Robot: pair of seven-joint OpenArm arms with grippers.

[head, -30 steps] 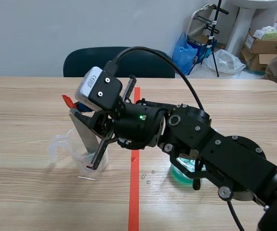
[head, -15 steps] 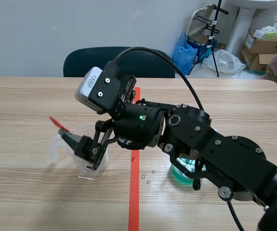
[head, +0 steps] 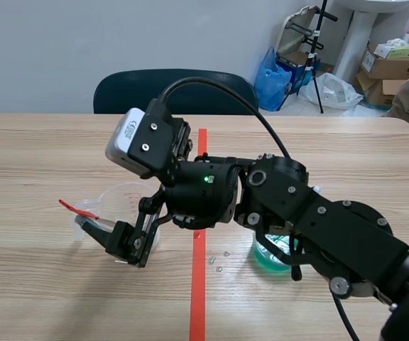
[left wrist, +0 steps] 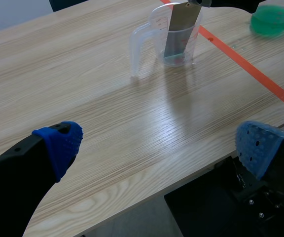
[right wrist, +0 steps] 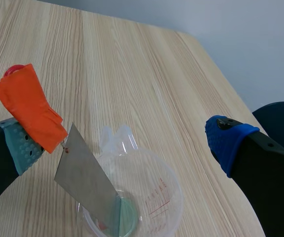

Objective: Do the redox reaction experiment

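A clear measuring cup (right wrist: 147, 197) holds a little greenish liquid. A grey metal plate (right wrist: 88, 182) leans in it, its lower edge in the liquid and an orange-red tape tag (right wrist: 31, 113) at its top end. My right gripper (right wrist: 122, 143) is open above the cup; the tag lies against one grey-green pad (right wrist: 18, 148). In the scene view the right arm reaches past the red line, and the plate (head: 91, 224) tilts left out of the cup (head: 123, 199). My left gripper (left wrist: 159, 148) is open over bare table, well short of the cup (left wrist: 174, 34).
A shallow dish of green liquid (head: 272, 256) sits right of the red tape line, under the right arm. A few small drops (head: 219, 263) lie on the table near the line. A dark chair (head: 176, 92) stands behind the table.
My right gripper opened and let go of the plate. The plate tipped from nearly upright to leaning left in the cup. The near finger swung down beside the cup.
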